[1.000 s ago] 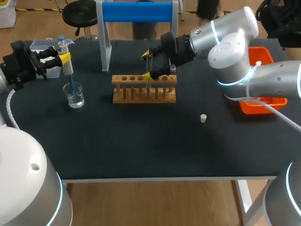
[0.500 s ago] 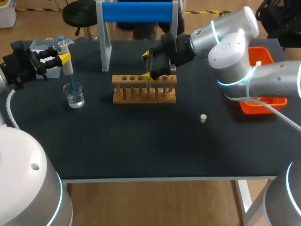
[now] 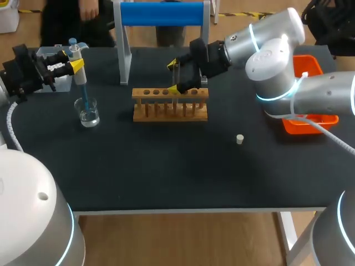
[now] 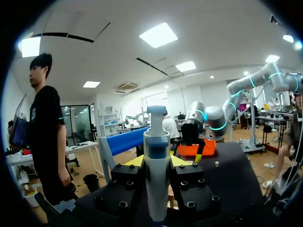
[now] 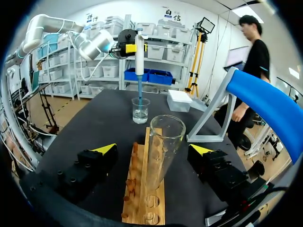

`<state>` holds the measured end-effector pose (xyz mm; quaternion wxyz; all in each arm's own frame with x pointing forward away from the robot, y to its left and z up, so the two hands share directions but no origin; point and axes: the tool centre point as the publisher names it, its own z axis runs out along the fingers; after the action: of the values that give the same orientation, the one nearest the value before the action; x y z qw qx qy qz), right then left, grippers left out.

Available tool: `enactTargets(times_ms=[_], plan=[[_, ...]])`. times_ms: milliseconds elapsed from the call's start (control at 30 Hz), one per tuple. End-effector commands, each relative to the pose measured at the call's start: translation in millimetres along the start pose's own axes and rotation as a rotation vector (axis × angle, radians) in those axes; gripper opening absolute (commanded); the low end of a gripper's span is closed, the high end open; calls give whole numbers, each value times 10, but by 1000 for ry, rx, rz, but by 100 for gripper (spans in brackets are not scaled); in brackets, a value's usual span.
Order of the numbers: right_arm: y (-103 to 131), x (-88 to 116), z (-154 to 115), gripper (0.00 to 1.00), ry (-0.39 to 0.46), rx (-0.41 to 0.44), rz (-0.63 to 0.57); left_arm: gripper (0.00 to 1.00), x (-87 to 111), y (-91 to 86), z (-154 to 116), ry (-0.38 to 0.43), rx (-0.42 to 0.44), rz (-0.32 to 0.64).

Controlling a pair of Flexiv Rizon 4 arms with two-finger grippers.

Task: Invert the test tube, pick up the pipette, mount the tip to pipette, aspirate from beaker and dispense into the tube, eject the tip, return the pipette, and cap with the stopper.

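The pipette (image 3: 80,82) stands upright at the far left of the table (image 3: 166,166), clamped between both fingers of the left gripper (image 3: 75,67), which grips its white body from two sides just under the blue-and-white head. Its blue tip (image 3: 84,100) points straight down into the mouth of the glass beaker (image 3: 89,113), which holds a little clear liquid at the bottom; whether the tip's end reaches the liquid cannot be told. To the right, near the middle of the table, the clear test tube (image 5: 163,146) stands upright with its mouth up at the wooden rack (image 3: 170,103), between the fingers of the right gripper (image 3: 175,77). Those fingers are spread wide, one on each side of the tube and neither touching it. The right arm comes in from the far right and lies over the rack's far edge. The small white stopper (image 3: 239,139) lies alone on the dark cloth, nearer and to the right of the rack, well apart from it. Beyond the rack, at the far edge, stands a frame with a blue top bar (image 3: 161,14). An orange bin (image 3: 310,121) sits at the right edge, partly behind the right arm.
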<state>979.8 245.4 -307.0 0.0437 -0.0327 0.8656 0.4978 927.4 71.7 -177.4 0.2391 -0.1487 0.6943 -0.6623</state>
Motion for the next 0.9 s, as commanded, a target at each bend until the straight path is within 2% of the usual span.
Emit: enactTargets(times_ms=[33,233,433,633,900], plan=[[4,-4,-12,100,3,3,0,0,71,-206,-26,-16,-26,5],[4,-4,-12,100,3,3,0,0,139,-465,2,-14,-42,32],[4,-4,-12,100,3,3,0,0,216,-721,136,25,-55,46],[4,-4,-12,100,3,3,0,0,306,-972,408,87,-46,48],[4,-4,-12,100,3,3,0,0,407,-1288,870,210,-31,28]])
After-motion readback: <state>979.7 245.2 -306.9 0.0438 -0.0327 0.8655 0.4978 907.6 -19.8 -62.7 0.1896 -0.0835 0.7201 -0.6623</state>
